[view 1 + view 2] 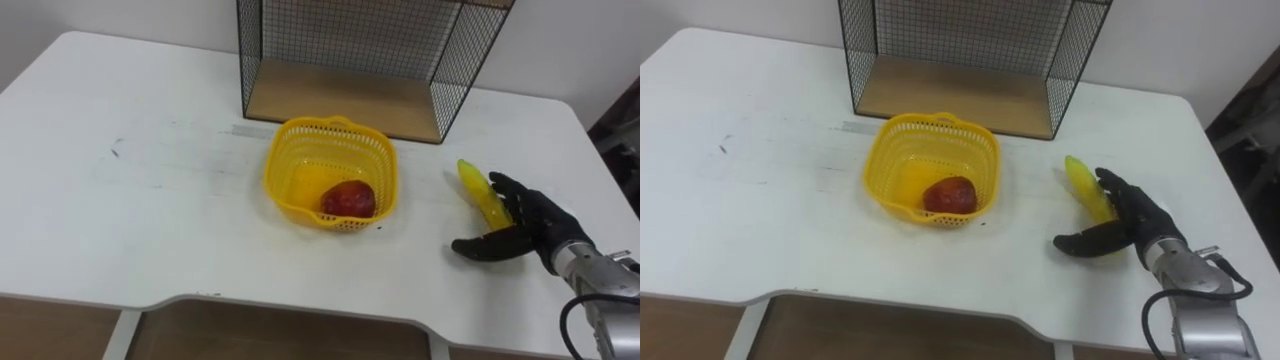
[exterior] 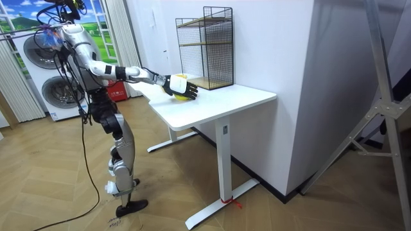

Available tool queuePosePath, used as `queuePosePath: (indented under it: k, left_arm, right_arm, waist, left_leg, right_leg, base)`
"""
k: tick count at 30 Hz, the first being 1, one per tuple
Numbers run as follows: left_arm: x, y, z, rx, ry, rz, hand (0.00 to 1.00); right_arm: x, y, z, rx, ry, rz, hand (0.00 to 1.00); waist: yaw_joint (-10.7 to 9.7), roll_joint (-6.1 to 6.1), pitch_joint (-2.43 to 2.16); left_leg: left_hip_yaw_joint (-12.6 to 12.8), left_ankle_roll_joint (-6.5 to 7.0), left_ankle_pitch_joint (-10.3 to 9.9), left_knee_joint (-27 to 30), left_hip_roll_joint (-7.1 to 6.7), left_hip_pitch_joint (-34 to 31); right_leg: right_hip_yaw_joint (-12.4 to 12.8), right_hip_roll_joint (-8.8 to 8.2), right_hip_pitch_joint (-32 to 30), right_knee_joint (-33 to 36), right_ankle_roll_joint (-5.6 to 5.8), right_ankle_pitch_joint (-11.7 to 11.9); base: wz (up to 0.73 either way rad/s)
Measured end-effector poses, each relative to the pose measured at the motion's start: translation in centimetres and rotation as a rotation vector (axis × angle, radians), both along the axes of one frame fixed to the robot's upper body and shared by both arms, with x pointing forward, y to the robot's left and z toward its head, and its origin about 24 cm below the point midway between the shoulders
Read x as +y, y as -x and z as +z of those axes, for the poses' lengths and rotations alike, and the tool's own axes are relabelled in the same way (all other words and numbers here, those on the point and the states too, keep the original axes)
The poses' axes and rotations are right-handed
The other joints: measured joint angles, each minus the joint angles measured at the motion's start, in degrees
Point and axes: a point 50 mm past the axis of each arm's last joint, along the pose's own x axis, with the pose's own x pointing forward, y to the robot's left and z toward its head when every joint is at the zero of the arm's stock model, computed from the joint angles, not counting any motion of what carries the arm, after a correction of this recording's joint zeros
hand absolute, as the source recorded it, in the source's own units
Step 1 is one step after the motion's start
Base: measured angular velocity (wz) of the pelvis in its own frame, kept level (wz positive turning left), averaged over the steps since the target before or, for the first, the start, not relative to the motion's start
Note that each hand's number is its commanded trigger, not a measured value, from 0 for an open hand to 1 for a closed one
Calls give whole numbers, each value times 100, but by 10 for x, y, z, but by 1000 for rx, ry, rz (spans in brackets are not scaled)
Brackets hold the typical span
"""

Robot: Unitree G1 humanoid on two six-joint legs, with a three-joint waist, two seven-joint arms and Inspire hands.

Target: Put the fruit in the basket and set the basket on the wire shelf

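On the bench (image 1: 150, 200), before the shelf (image 1: 350, 95), the light basket (image 1: 285, 160) holds a red fruit (image 1: 348, 199). To its right, the right hand (image 1: 525, 225), fingers spread, rests against the banana (image 1: 480, 190), which is probably soft and easily bruised. Grip it mid-length, gently.

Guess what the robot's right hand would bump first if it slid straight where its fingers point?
The banana: it lies just ahead of the right hand, whose fingers are open, perhaps touching it. Beyond it comes the wire shelf, though depth is hard to judge.
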Motion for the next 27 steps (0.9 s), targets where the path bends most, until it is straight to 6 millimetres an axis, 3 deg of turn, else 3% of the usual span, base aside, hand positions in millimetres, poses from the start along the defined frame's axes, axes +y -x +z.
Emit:
queuePosePath:
  k: [20,21,23,27]
  left_arm:
    - [-1,0,0,-11,9,-8,0]
    - [-1,0,0,-11,10,-9,0]
    - [-1,0,-1,-11,11,-9,0]
    - [-2,2,-1,-7,12,-7,0]
  right_arm:
    - [-4,2,-9,5,23,-7,0]
    - [-4,2,-9,7,29,-4,39]
    - [-4,2,-9,8,31,-4,100]
    - [-6,2,-11,9,63,-22,100]
  waist:
    - [-3,10,-8]
    - [-3,9,-9]
    - [-3,9,-9]
    - [0,5,-9]
  left_leg:
    - [-142,13,7,120,-41,-16]
    - [-142,13,7,120,-41,-15]
    - [-142,13,7,121,-41,-14]
    - [-142,13,7,129,-42,35]
  right_leg:
    - [-124,-20,109,-50,19,8]
    - [-126,-21,110,-51,19,8]
    - [-126,-21,110,-50,19,8]
    - [-131,-22,139,-49,20,9]
  base:
    - [4]
    - [0]
    - [0]
    - [0]
